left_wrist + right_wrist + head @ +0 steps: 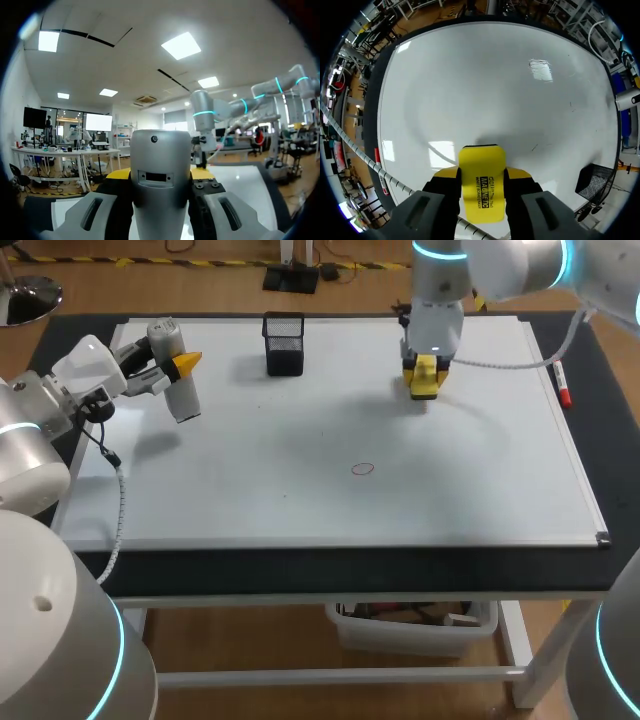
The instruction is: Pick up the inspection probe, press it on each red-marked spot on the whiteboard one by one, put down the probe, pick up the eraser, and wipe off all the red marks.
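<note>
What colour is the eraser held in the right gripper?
The eraser is yellow with black lettering, best seen in the right wrist view.

Head camera: above and behind, looking down on the whiteboard [300, 490], which all views share. Left wrist camera: level, facing right. Right wrist camera: close above, facing down.

Black printed label, on yellow eraser [481, 182]

yellow eraser [424, 377], grey probe [184, 400], red ring [362, 469] on white whiteboard [300, 490]
</note>
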`<state>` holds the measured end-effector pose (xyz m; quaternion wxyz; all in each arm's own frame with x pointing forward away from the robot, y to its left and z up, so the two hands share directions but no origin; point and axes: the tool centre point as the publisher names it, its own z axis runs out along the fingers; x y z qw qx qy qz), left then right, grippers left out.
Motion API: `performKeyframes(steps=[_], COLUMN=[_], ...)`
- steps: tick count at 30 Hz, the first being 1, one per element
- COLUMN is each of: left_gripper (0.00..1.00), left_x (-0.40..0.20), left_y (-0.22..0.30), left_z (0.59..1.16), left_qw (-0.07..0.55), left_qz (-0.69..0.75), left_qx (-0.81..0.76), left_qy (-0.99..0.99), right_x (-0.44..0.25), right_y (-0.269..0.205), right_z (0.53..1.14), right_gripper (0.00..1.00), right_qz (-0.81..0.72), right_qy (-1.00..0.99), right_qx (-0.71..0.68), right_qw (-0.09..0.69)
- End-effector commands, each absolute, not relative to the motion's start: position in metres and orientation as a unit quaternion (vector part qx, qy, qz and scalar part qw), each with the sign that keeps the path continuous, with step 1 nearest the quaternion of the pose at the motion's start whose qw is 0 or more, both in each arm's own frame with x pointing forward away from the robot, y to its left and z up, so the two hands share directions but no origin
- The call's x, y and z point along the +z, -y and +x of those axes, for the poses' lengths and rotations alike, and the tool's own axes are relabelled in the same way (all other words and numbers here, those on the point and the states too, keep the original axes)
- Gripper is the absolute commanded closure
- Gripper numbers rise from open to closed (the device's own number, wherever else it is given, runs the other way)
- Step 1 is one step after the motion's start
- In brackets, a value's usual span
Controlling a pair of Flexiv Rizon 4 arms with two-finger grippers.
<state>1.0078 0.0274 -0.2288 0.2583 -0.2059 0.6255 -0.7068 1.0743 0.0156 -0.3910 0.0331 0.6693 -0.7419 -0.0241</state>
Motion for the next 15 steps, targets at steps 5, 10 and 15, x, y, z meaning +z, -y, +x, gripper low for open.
performKeyframes(steps=[5,10,15], left_gripper=[1.0,1.0,1.0], left_x=[-0.229,-0.229,-0.229], left_y=[-0.028,-0.028,-0.028], left_z=[1.008,1.008,1.008], left_qw=[0.258,0.258,0.258], left_qz=[-0.204,-0.204,-0.204], left_qx=[-0.708,-0.708,-0.708], left_qy=[-0.625,-0.625,-0.625], right_x=[-0.37,-0.364,-0.363], right_y=[0.024,0.035,0.037], right_z=[1.064,1.062,1.062], right_gripper=[1.0,1.0,1.0], right_qz=[0.659,0.653,0.652], right_qy=[0.751,0.757,0.758], right_qx=[-0.019,-0.019,-0.022], right_qw=[0.021,0.016,0.014])
